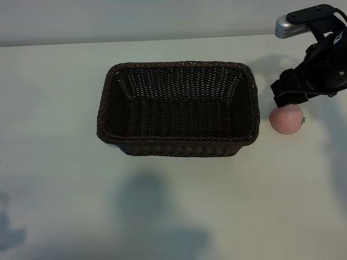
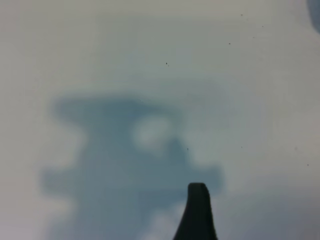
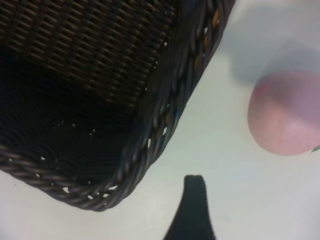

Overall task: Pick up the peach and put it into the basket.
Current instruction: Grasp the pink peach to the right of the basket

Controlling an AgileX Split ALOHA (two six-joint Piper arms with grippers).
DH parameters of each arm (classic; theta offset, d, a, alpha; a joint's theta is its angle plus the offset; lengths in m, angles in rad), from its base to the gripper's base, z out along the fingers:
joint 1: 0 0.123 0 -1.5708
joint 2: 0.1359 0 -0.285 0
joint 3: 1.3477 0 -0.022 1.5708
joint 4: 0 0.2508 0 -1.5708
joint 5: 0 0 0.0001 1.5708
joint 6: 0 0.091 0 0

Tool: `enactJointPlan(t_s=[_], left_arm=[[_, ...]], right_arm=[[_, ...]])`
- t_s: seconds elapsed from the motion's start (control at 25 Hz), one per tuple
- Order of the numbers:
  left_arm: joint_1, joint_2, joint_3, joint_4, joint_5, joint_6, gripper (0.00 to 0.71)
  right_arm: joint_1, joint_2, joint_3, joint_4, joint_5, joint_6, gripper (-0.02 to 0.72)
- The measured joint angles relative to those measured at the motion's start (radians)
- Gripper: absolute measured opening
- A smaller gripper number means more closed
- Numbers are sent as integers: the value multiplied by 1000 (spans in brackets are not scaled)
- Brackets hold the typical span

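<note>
Peach [image 1: 287, 119] — on white table [image 1: 54, 81]

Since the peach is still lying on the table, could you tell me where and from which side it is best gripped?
Grip the peach across its round middle, coming from above, fingers clear of the basket wall beside it. The right gripper hangs open nearby.

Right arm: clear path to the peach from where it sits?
Probably yes. The right gripper hangs open just above the peach, which sits on the table apart from the basket; nothing lies between them.
</note>
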Motion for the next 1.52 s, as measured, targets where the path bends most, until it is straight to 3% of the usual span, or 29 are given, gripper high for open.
enactJointPlan(t_s=[0.64, 0.92, 1.2, 1.52], left_arm=[[0, 0, 58, -1, -32, 2, 596], [0, -36, 58, -1, -34, 2, 596], [0, -159, 58, -1, -36, 2, 596], [0, -209, 58, -1, -35, 2, 596]], right_arm=[[0, 0, 0, 0, 0, -1, 581], [0, 0, 0, -37, 1, 7, 581], [0, 6, 0, -169, -11, 152, 581], [0, 116, 0, -187, -89, 204, 581]])
